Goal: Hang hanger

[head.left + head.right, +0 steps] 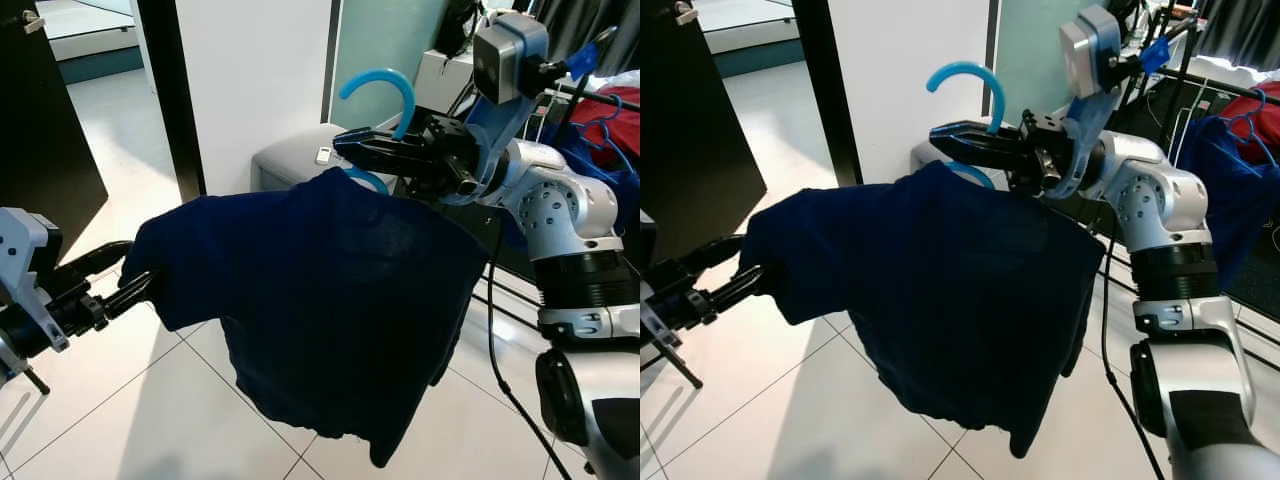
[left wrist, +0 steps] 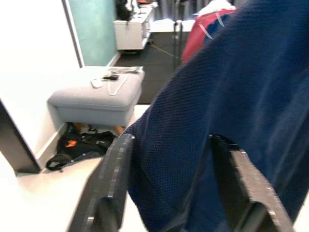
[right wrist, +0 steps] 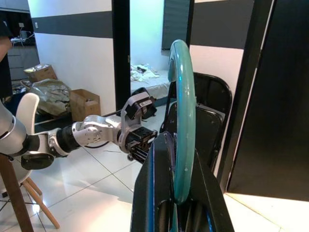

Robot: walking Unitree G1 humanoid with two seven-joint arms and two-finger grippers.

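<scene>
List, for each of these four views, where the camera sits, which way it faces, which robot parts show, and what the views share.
Left eye view: head, looking down-forward; right gripper clamps the curved light-blue plastic hanger carrying the dark navy knit shirt; left gripper at a sleeve.
Right eye view: same scene, shifted sideways.
Left wrist view: along its fingers, navy fabric between them; grey padded ottoman beyond.
Right wrist view: along fingers shut on the hanger hook, facing the left arm.
Shared by both eye views: hanger and shirt.
</scene>
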